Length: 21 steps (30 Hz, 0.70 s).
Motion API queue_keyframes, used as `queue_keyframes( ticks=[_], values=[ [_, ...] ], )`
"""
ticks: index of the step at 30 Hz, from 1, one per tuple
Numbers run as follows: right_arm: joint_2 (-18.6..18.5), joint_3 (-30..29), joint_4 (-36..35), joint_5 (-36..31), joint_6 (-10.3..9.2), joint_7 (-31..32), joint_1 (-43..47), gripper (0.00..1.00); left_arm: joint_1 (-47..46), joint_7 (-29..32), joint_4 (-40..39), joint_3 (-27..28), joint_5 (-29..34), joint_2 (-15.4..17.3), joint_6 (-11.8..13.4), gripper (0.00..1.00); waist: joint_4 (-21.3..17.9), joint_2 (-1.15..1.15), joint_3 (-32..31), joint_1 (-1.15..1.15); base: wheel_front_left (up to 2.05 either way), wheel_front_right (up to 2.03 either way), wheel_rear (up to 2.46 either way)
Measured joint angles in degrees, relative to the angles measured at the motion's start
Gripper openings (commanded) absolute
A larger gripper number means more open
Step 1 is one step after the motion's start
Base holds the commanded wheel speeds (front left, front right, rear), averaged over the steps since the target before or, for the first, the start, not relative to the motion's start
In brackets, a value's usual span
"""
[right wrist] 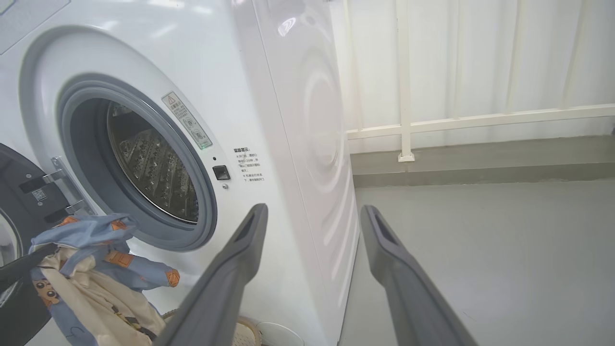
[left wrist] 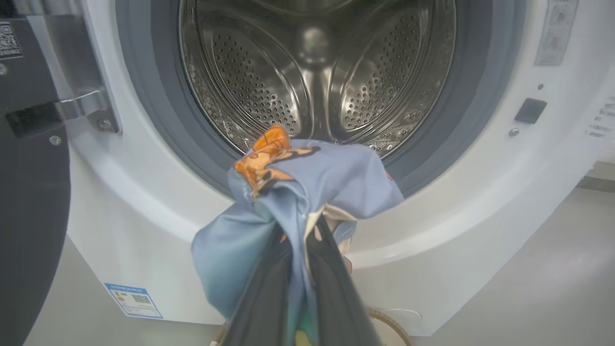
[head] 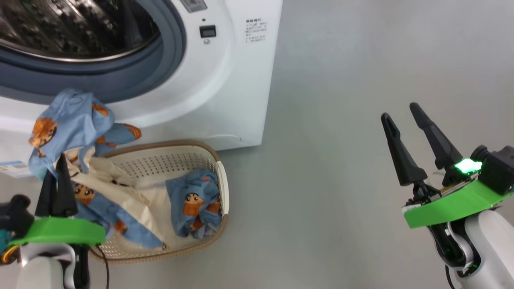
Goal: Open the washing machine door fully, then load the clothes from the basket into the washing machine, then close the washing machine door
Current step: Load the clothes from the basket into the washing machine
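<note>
Grey floor point(head: 341, 180) runs past the right side of the white washing machine point(head: 225, 100), and a pale railing point(right wrist: 403, 96) closes the background in the right wrist view. The washing machine door point(left wrist: 29, 216) stands swung open on the robot's left, cut off by the frame edge so that only a dark slab and its metal hinge point(left wrist: 86, 103) are seen. The steel drum point(left wrist: 312, 72) is exposed inside the grey gasket point(left wrist: 158, 120); cloth hides its lower part in the left wrist view, and the head view crops its upper part. The left gripper point(head: 56, 170) is closed on one bundle of clothes point(head: 72, 124), light blue with orange-brown faces, held before the lower lip of the opening, outside the drum. Its fingertips are buried in the folds. Cream fabric point(head: 120, 188) trails from this bundle down into the basket point(head: 176, 160); whether it is the garment's lining or a separate piece cannot be told. The basket sits on the floor just in front of the machine, its left end hidden behind the left arm and cloth. A second bundle of clothes point(head: 196, 204) lies inside at the basket's right end. The right gripper point(head: 399, 111) hovers well apart over bare floor, fingers spread wide, holding nothing. A blue sticker point(left wrist: 133, 300) at the machine's lower corner is too small to read.
</note>
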Motion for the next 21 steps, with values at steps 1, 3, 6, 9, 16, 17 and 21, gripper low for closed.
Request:
queue_keyframes(
  ticks=[1, 3, 6, 9, 16, 17, 21],
  values=[
    [0.0, -0.07, 0.03, 0.01, 0.0, 0.0, 0.35, 1.0, 0.75, 0.0, -1.03, 0.15, 0.29, -0.1, 0.0, 0.0, 0.07, 0.0, -0.45, 0.0, 0.0, 0.0, 0.0],
    [-0.01, -0.37, 0.0, 0.18, 0.0, 0.0, 1.06, 1.0, 2.4, 0.0, -3.04, 0.31, 0.74, -0.27, 0.0, 0.0, 0.19, 0.0, -1.36, 0.0, 0.0, 0.0, 0.0],
    [-0.22, -0.94, -0.01, 0.34, 0.0, 0.0, 2.27, 1.0, 4.87, 0.0, -5.89, 0.55, 0.83, -0.76, 0.0, 0.0, 0.35, 0.0, -2.69, 0.0, 0.0, 0.0, 0.0],
    [-0.65, -1.52, -0.01, 0.4, 0.0, 0.0, 3.5, 1.0, 7.3, 0.0, -8.86, 0.78, 1.15, -1.09, 0.0, 0.0, 0.51, 0.0, -3.95, 0.0, 0.0, 0.0, 0.0],
    [-0.68, -1.89, -0.19, 0.41, 0.0, 0.0, 5.34, 1.0, 12.12, -0.09, -15.1, 1.44, 1.26, -1.31, 0.0, 0.0, 0.63, 0.0, -6.13, 0.0, 0.0, 0.0, 0.0],
    [-0.68, -1.99, -0.31, 0.41, 0.0, 0.0, 5.65, 1.0, 12.67, -0.09, -15.59, 1.6, 1.26, -1.35, 0.0, 0.0, 0.6, 0.0, -6.31, 0.0, 0.0, 0.0, 0.0],
    [-0.66, -2.32, -0.43, 0.41, 0.0, 0.0, 6.13, 1.0, 13.93, -0.1, -17.06, 1.89, 1.43, -1.53, 0.0, 0.0, 0.54, 0.0, -6.65, 0.0, 0.0, 0.0, 0.0]
  ],
)
